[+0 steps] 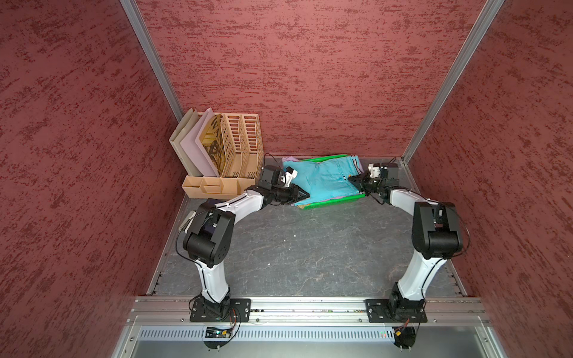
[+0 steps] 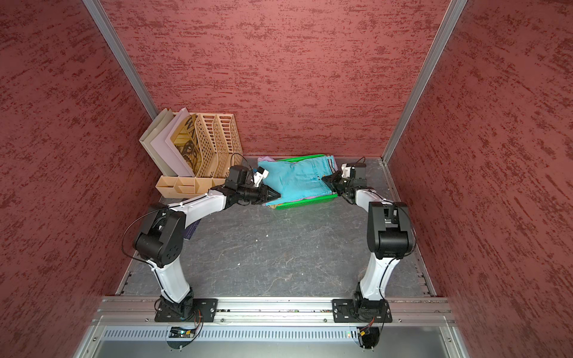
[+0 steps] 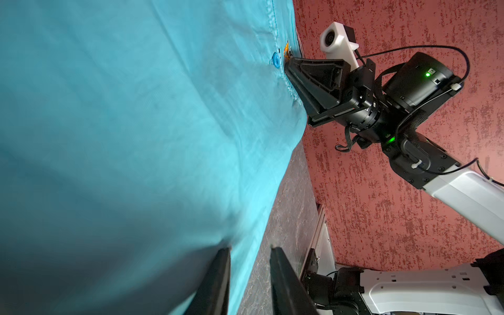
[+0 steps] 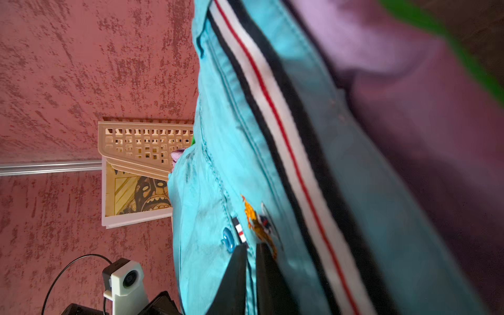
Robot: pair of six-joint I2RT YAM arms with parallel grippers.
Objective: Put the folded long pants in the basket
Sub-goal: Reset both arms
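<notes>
While both arms reach toward the back of the dark tabletop [image 1: 294, 248], the teal pants [image 1: 325, 179] lie folded on top of the pile in the green basket [image 1: 335, 203]. Both top views show this.

Basket: stands at the rear wall, just beside the peach file rack [image 1: 238, 148], on the rack's right. Its mesh front wall and rim show below the cloth in a top view [image 2: 310, 203].

Lilac pants [image 1: 288, 159]: under the teal pair. A corner sticks out at the basket's back left, and more lilac shows beneath the waistband in the right wrist view [image 4: 395, 95].

Right gripper [image 1: 350, 179]: at the waist end of the teal pants. The jaws are pinched together on the cloth just beside the blue button [image 4: 228, 240], with teal fabric caught in the thin slit between the fingers [image 4: 237, 272]. The left wrist view confirms the tip buried in the cloth edge next to that button [image 3: 85, 59]. The black, white and red striped waistband [image 4: 272, 109] runs close past the grip.

Left gripper [image 1: 307, 195]: at the opposite, leg end of the teal pants. The jaws stand apart in its wrist view [image 3: 249, 249]. The teal edge fills part of the gap and bare tabletop shows in the rest, so nothing is clamped.
</notes>
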